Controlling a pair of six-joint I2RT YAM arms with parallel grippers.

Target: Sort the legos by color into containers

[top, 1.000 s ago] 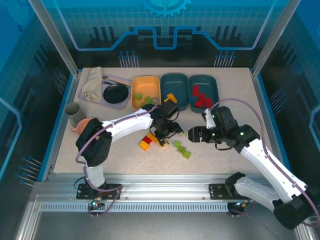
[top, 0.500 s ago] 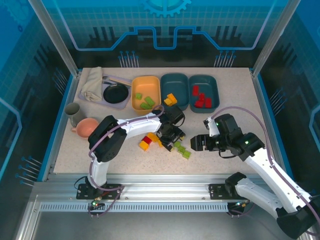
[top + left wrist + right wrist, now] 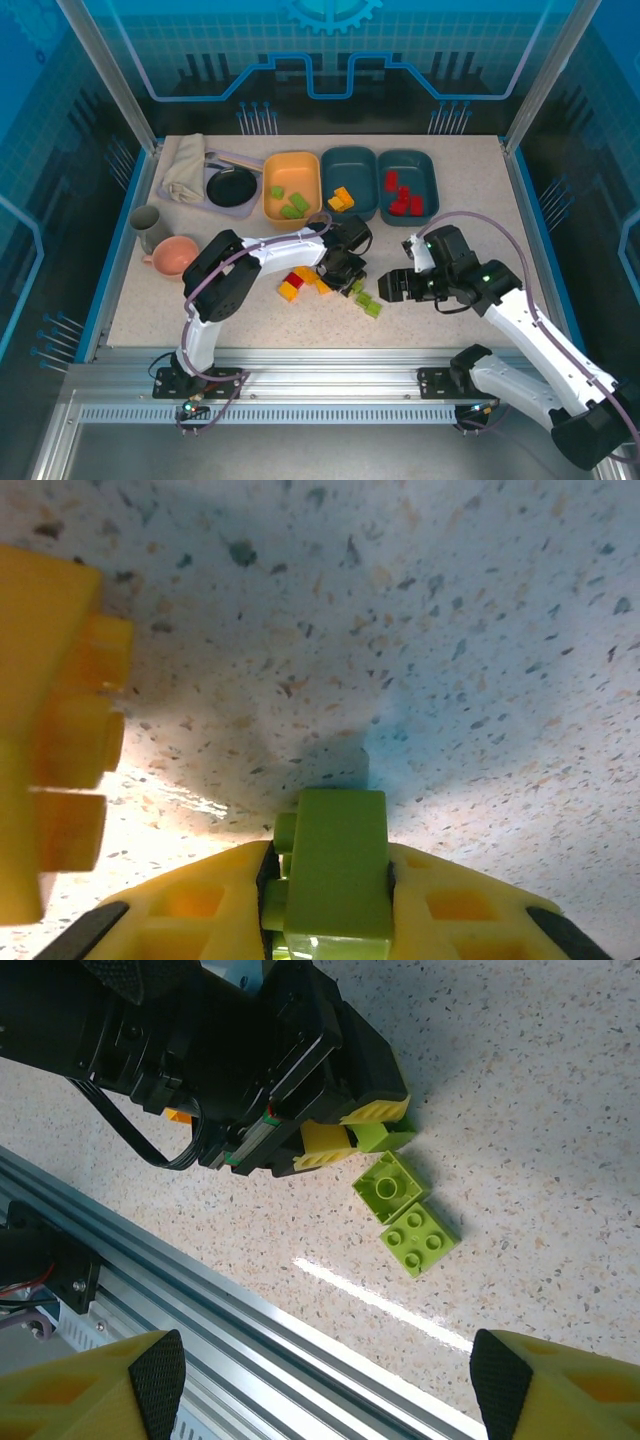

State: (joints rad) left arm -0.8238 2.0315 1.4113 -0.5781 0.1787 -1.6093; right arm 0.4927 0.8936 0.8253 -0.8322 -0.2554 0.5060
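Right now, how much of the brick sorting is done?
Done: green bricks in the orange tub, yellow bricks in the middle tub, red bricks in the right tub. In hand: the left tool grips a green brick. Left: loose bricks, red, yellow and green, on the table.

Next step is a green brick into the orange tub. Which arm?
Left. The left gripper is shut on a lime green brick, and the orange-yellow tub is the leftmost tub. The right gripper has open, empty jaws.
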